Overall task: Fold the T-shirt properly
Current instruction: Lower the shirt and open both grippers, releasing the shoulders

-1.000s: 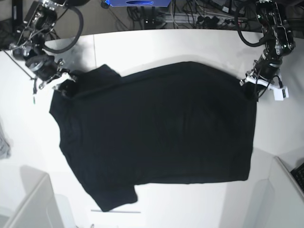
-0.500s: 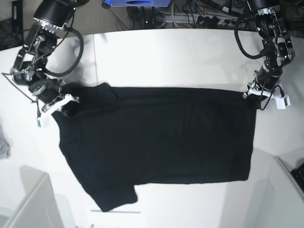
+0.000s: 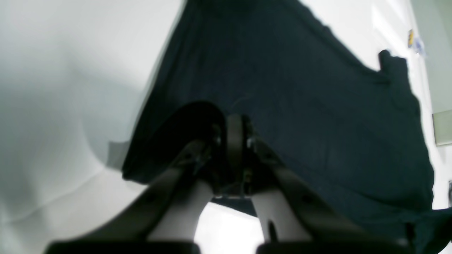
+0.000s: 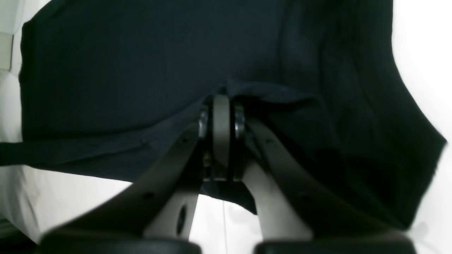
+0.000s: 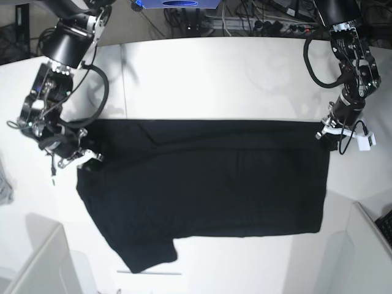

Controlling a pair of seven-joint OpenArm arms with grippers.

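The black T-shirt (image 5: 208,184) lies plain side up on the white table (image 5: 202,73), its far part doubled over toward the front along a straight fold. My left gripper (image 5: 327,136) is shut on the shirt's edge at the base view's right. The left wrist view shows the left gripper (image 3: 235,137) pinching dark cloth of the T-shirt (image 3: 300,88). My right gripper (image 5: 86,160) is shut on the shirt at the base view's left. In the right wrist view the right gripper (image 4: 221,116) clamps a pleat of the T-shirt (image 4: 123,63).
A small grey cloth scrap (image 5: 5,184) lies at the table's left edge. White bin walls stand at the front left (image 5: 37,263) and front right (image 5: 367,245). Cables (image 5: 257,24) run behind the table.
Both grippers have moved toward the front of the table with the shirt's far edge, laying it over the body. The fold line has shifted forward and straightened.
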